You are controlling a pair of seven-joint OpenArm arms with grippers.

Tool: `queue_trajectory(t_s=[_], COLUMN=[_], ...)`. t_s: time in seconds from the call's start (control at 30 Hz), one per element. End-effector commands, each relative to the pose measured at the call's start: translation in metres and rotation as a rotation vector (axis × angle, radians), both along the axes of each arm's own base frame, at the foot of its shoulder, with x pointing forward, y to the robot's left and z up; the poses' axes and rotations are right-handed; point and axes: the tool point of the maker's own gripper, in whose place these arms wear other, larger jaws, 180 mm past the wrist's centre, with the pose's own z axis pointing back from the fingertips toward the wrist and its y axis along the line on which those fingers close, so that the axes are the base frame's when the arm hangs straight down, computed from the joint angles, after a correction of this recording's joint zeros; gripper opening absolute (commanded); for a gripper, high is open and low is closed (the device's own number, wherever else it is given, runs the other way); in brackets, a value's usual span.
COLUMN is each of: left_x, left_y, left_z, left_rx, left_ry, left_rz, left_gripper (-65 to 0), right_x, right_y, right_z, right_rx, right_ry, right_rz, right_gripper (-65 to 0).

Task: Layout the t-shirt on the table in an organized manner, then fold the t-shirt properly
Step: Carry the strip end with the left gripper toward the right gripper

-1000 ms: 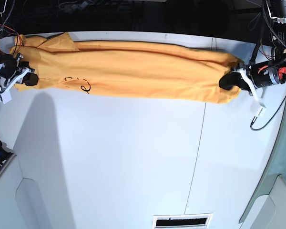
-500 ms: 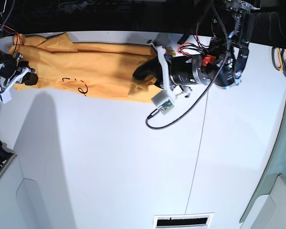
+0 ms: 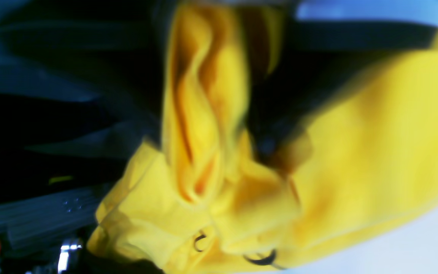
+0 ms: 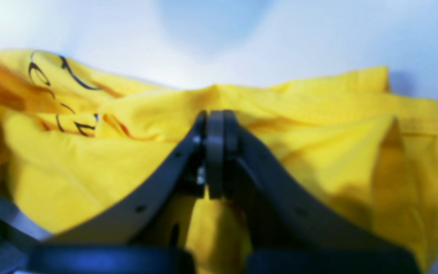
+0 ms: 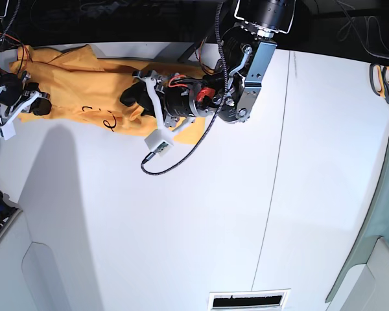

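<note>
The right pincer is clamping the shirt by its end as an anchor at the bench rear; the left pincer, over the shirt's middle, is starting to open.

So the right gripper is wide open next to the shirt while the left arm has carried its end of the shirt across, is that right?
Not quite. The right gripper is shut on the t-shirt, jaws pressed together with yellow cloth bunched around them, as the right wrist view shows. The rest holds: the base view has the left gripper across at the shirt's printed end.
</note>
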Motion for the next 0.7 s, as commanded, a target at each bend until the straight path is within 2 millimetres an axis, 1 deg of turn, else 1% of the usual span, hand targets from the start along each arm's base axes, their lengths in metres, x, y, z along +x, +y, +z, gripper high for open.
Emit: queue_trajectory(t_s=[0.0,0.03,0.07,0.13,0.17,0.2,0.27,0.33,0.43,0.5,0.57,0.6,0.67], left_x=[0.013,0.012,0.011,0.009,0.008,0.008,0.013,0.018,0.017,0.017,0.018,0.019,0.018], left_y=[-0.012,-0.016,-0.019,-0.028,-0.031,-0.035,-0.037,-0.038,-0.039,-0.037,-0.032,-0.028,-0.016], left_z=[0.019,0.022,0.027,0.038,0.044,0.052,0.061,0.068,0.073,0.073,0.071,0.068,0.059], left_rx=[-0.064,-0.084,-0.112,-0.176,-0.210,-0.245,-0.275,-0.293,-0.314,-0.309,-0.295,-0.282,-0.247], left_ry=[-0.046,-0.040,-0.033,-0.026,-0.036,-0.053,-0.065,-0.069,-0.053,-0.044,-0.038,-0.034,-0.022], left_rz=[0.010,0.008,0.008,0.000,-0.015,-0.037,-0.037,-0.039,-0.053,-0.059,-0.058,-0.057,-0.055], left_gripper=[-26.1,-24.3,-24.4,-24.4,-24.4,-24.4,-24.4,-24.4,-24.4,-24.4,-24.5,-24.5,-24.6], right_x=[0.011,0.011,0.011,0.012,0.014,0.015,0.019,0.023,0.033,0.039,0.041,0.041,0.036], right_y=[-0.007,-0.008,-0.008,-0.007,-0.006,-0.004,-0.001,0.001,-0.004,-0.015,-0.036,-0.047,-0.067], right_z=[0.012,0.012,0.012,0.013,0.015,0.018,0.024,0.032,0.054,0.072,0.086,0.090,0.092], right_rx=[-0.011,-0.011,-0.011,-0.004,0.007,0.021,0.040,0.037,0.010,-0.020,-0.050,-0.061,-0.080], right_ry=[-0.042,-0.042,-0.042,-0.046,-0.053,-0.061,-0.082,-0.100,-0.155,-0.194,-0.224,-0.232,-0.225], right_rz=[-0.002,-0.002,-0.002,-0.005,-0.008,-0.011,-0.010,0.002,0.009,-0.004,-0.044,-0.068,-0.110], right_gripper=[-65.0,-65.0,-61.8,-48.7,-44.1,-41.1,-38.6,-38.3,-38.2,-38.2,-38.0,-36.2,-29.3])
